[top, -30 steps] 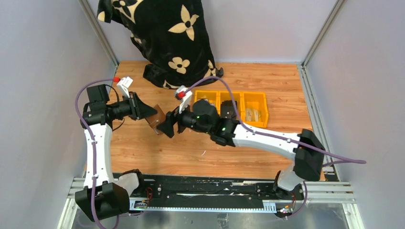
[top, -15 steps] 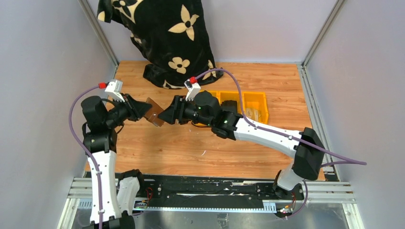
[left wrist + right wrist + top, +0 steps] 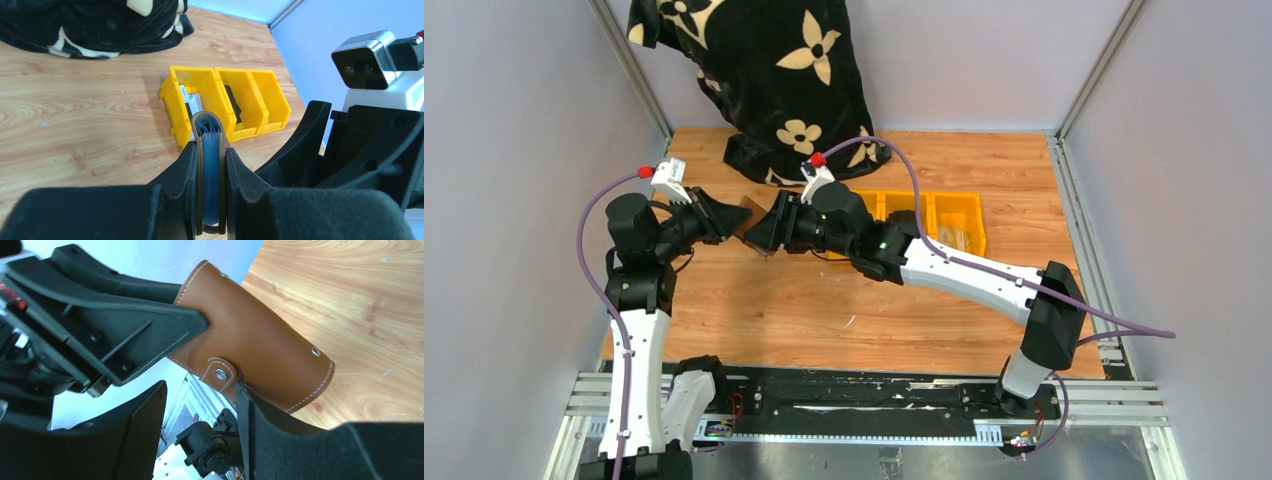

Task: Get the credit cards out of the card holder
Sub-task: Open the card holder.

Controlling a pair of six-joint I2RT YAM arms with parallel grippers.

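Card holder held in the air between my two grippers, over the far left part of the table.

My left gripper [image 3: 729,220] was clamped on the brown card holder [image 3: 250,340], which stood on edge above the wooden table [image 3: 824,310]. Bluish inner leaves showed between its covers, and I could not tell the credit cards among them. Just right of it, my right gripper [image 3: 200,400] had its jaws apart at the holder's tab side, not closed on it. Further right stood the yellow bins [image 3: 954,215].

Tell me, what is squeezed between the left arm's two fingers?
The brown card holder, seen edge-on; the left wrist view shows the fingers pressing both its sides.
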